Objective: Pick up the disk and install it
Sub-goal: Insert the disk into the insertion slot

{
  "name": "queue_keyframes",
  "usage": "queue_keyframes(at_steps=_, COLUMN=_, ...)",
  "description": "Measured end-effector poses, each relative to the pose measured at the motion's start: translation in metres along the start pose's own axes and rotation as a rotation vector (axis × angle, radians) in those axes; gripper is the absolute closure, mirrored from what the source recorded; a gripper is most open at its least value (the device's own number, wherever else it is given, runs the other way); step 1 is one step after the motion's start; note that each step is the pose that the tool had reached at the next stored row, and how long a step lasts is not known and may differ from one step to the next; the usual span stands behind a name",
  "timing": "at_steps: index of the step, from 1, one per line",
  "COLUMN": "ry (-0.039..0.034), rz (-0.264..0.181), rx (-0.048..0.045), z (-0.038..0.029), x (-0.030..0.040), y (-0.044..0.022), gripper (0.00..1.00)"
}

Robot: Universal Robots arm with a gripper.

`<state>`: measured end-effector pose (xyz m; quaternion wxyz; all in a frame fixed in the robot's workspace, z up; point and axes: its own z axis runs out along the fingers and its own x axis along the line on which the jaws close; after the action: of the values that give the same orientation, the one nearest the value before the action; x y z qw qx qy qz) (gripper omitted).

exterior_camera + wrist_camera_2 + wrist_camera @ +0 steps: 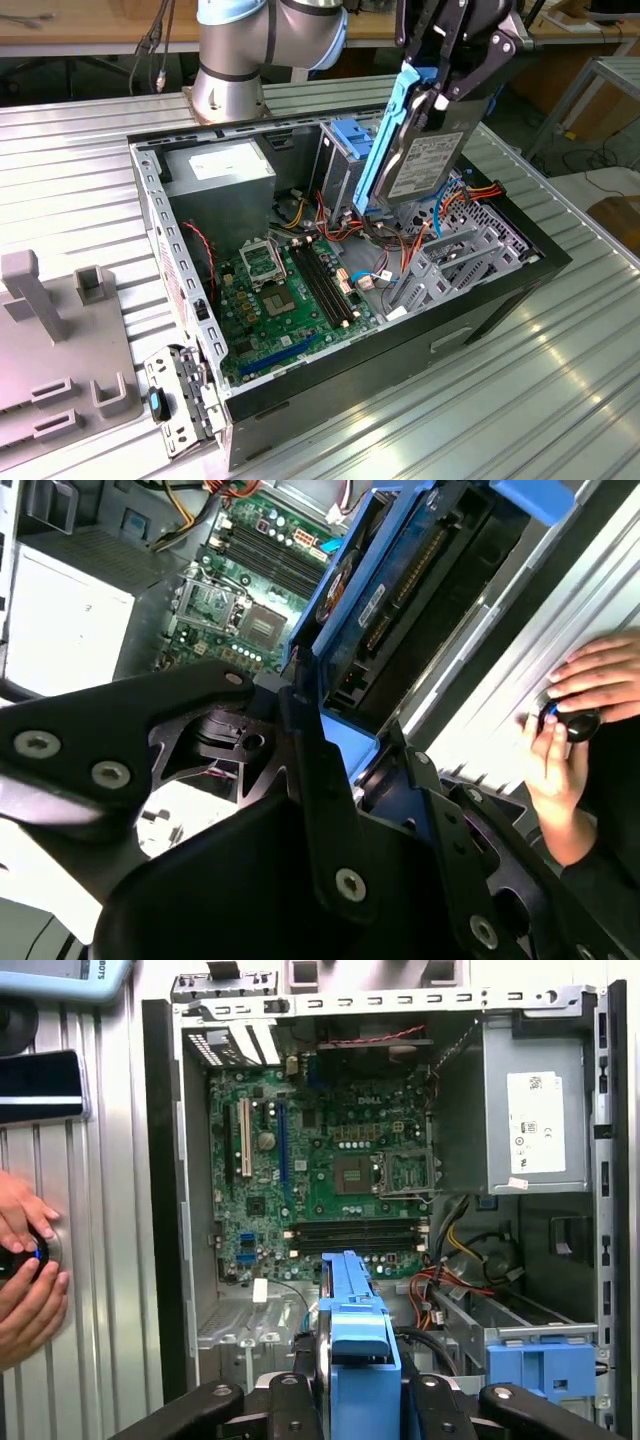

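Clamps with the gripper [447,88] on the upper end of the disk [425,160], holding it on edge and tilted above the open computer case [500,290], just beside the blue-topped drive cage [340,165]. Best to square the blue rails to the bay and stay clear of the loose cables [408,243]. Reaches down steeply from above, wrist over the case's drive end.
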<state>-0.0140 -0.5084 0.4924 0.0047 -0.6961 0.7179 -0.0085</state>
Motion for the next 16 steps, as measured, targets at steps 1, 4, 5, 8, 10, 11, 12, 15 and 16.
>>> queue_keyframes(at_steps=1, ry=-0.0002, rz=-0.015, rx=0.0001, z=0.0008, x=0.0001, y=-0.0008, gripper=0.63)
queue_keyframes(at_steps=4, ry=-0.0006, rz=-0.033, rx=0.0001, z=0.0027, x=0.0015, y=-0.0042, gripper=0.63)
queue_keyframes(at_steps=5, ry=-0.0005, rz=-0.034, rx=0.0, z=0.0033, x=0.0034, y=-0.0063, gripper=0.63)
queue_keyframes(at_steps=8, ry=-0.0007, rz=-0.034, rx=0.0001, z=0.0058, x=0.0142, y=-0.0133, gripper=0.63)
queue_keyframes(at_steps=10, ry=-0.0005, rz=-0.034, rx=0.0001, z=0.0074, x=0.0204, y=-0.0187, gripper=0.63)
queue_keyframes(at_steps=11, ry=-0.0005, rz=-0.034, rx=0.0001, z=0.0086, x=0.0237, y=-0.0233, gripper=0.63)
queue_keyframes(at_steps=12, ry=-0.0007, rz=-0.034, rx=0.0001, z=0.0095, x=0.0265, y=-0.0277, gripper=0.63)
queue_keyframes(at_steps=15, ry=-0.0005, rz=-0.034, rx=0.0001, z=0.0113, x=0.0314, y=-0.0396, gripper=0.63)
queue_keyframes(at_steps=16, ry=-0.0005, rz=-0.034, rx=0.0001, z=0.0121, x=0.0329, y=-0.045, gripper=0.63)
